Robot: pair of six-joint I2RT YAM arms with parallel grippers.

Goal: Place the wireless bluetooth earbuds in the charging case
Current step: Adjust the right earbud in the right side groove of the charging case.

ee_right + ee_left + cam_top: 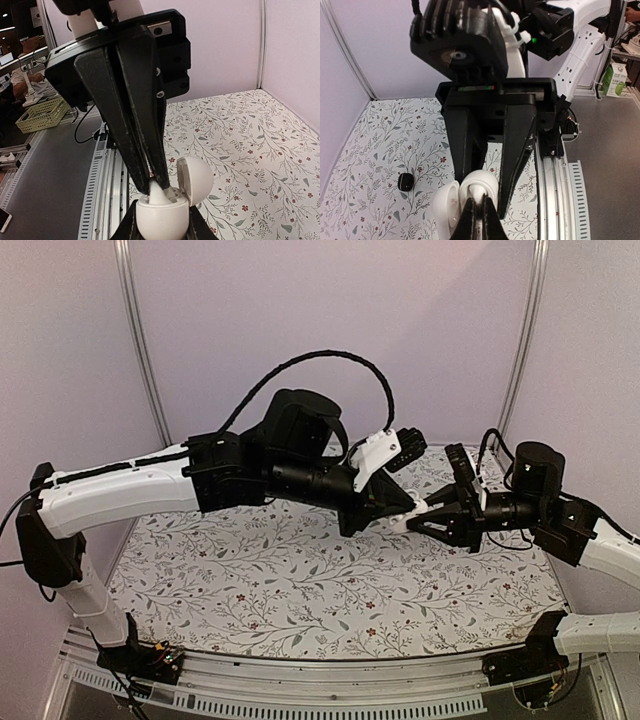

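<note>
My right gripper [161,226] is shut on the lower half of a white egg-shaped charging case [161,220], held above the table. The case's lid [196,181] is swung open to the back. My left gripper [159,184] comes down from above, shut on a white earbud [162,194] whose lower end sits inside the case's mouth. In the left wrist view the same earbud [477,192] shows between my left fingertips [470,210], inside the case [481,179]. In the top view both grippers meet at mid right [408,518]. A small dark roundish piece [406,181] lies on the cloth.
A floral cloth [300,570] covers the table. A metal rail [555,195] runs along its near edge, and pale walls close in the back and sides. The right arm's fingers [517,145] fill the middle of the left wrist view.
</note>
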